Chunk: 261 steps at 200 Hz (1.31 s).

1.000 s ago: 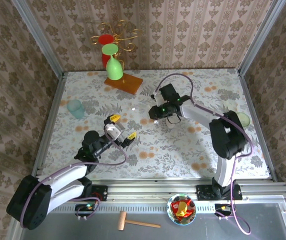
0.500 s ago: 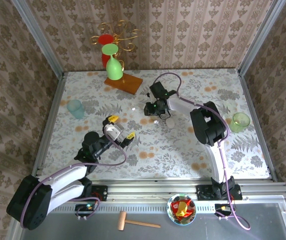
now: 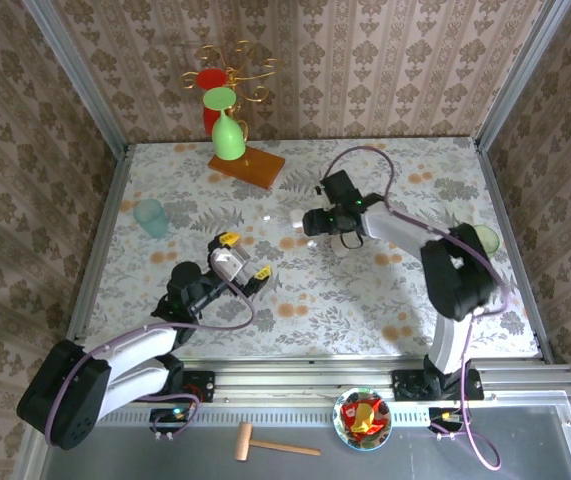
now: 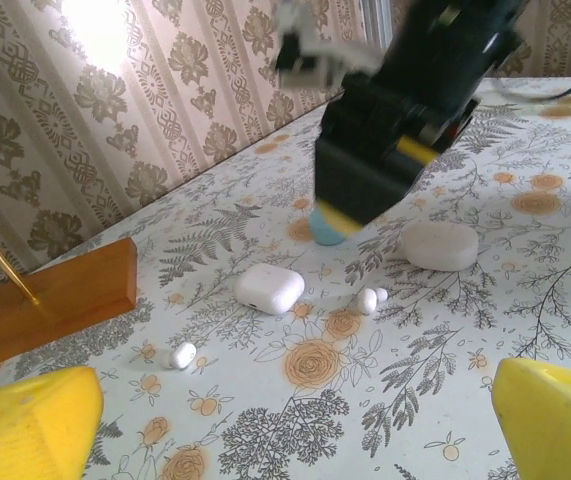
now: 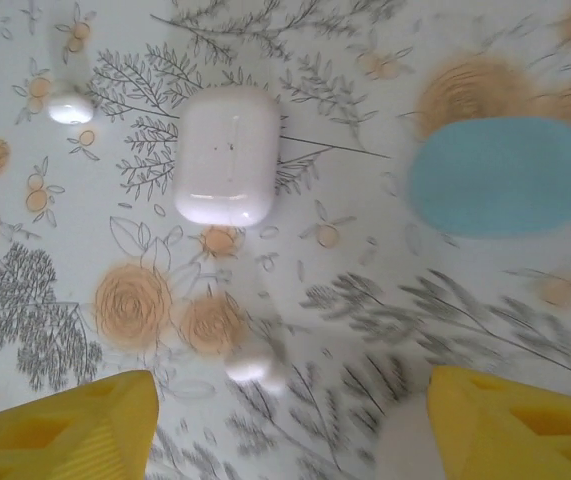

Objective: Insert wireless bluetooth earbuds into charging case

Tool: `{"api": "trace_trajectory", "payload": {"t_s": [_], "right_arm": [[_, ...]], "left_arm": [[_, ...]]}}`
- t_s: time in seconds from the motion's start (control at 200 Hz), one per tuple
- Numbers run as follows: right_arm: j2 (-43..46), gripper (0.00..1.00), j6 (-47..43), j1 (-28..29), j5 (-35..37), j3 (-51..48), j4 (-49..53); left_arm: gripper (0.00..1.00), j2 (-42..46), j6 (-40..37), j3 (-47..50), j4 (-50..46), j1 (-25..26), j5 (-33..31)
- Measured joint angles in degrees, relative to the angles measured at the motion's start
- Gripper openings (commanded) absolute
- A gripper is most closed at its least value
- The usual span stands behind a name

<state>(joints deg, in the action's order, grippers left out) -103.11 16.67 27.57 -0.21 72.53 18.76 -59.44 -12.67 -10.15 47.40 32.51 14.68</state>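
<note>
Near the middle of the table (image 3: pixel 415 300), the right arm reaches in with its elbow bent. The right gripper (image 5: pixel 290 425) hangs empty, fingers apart, over a white case (image 4: pixel 268 288) and a blue case (image 5: pixel 502 175). One earbud lies just beside the white case and a second earbud (image 4: pixel 182 354) lies on its other side. Closer to the near left corner, the left arm stretches low, and the left gripper (image 3: pixel 246 256) is spread wide and empty.

a closed white charging case (image 5: pixel 227 155) lies flat between a lone white earbud (image 5: pixel 70 107) and a closed pale blue case (image 5: pixel 502 175), while one more white earbud sits near an off-white pebble-like case (image 4: pixel 440 245).
</note>
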Motion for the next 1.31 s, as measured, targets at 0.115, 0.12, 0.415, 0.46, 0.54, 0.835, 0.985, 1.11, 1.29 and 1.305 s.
{"api": "trace_trajectory", "payload": {"t_s": [0.115,0.12,0.415,0.46,0.54,0.835,0.985,1.11,1.29,1.305], "right_arm": [[6.0,0.75,-2.3,0.0,4.5,-5.6,-1.6],[6.1,0.75,-2.3,0.0,4.6,-5.7,-1.7],[1.8,0.66,-4.4,-0.1,7.0,-8.2,-2.2],[0.7,0.65,-4.4,-0.1,7.0,-8.2,-2.3],[-1.2,0.65,-4.4,-0.1,6.9,-8.2,-2.1],[-2.2,0.62,-4.3,-0.1,6.9,-9.7,-1.9],[-2.2,0.53,-3.9,-0.1,6.9,-10.9,-1.9],[-2.2,0.44,-3.4,-0.1,6.9,-10.9,-1.9],[-1.9,0.3,-3.5,0.0,6.9,-10.9,-1.4],[-1.7,0.3,-3.3,0.1,6.9,-10.9,-1.2]], "left_arm": [[1.0,-0.9,0.2,-0.1,0.8,0.0,0.7],[1.0,-1.0,0.2,-0.2,0.9,0.0,0.7],[1.0,-3.7,0.7,-0.9,3.2,0.0,1.8],[1.0,-3.7,0.7,-0.9,3.4,0.0,1.9],[1.0,-3.7,0.7,-0.9,3.5,0.0,2.0],[1.0,-4.1,0.7,-1.0,3.5,0.0,2.0],[1.0,-5.5,0.7,-1.4,4.4,0.0,2.0],[1.0,-5.9,0.7,-1.4,5.1,0.0,2.1],[1.0,-5.9,0.7,-1.4,5.6,0.0,2.0],[1.0,-5.9,0.7,-1.4,5.6,0.0,2.0]]}}
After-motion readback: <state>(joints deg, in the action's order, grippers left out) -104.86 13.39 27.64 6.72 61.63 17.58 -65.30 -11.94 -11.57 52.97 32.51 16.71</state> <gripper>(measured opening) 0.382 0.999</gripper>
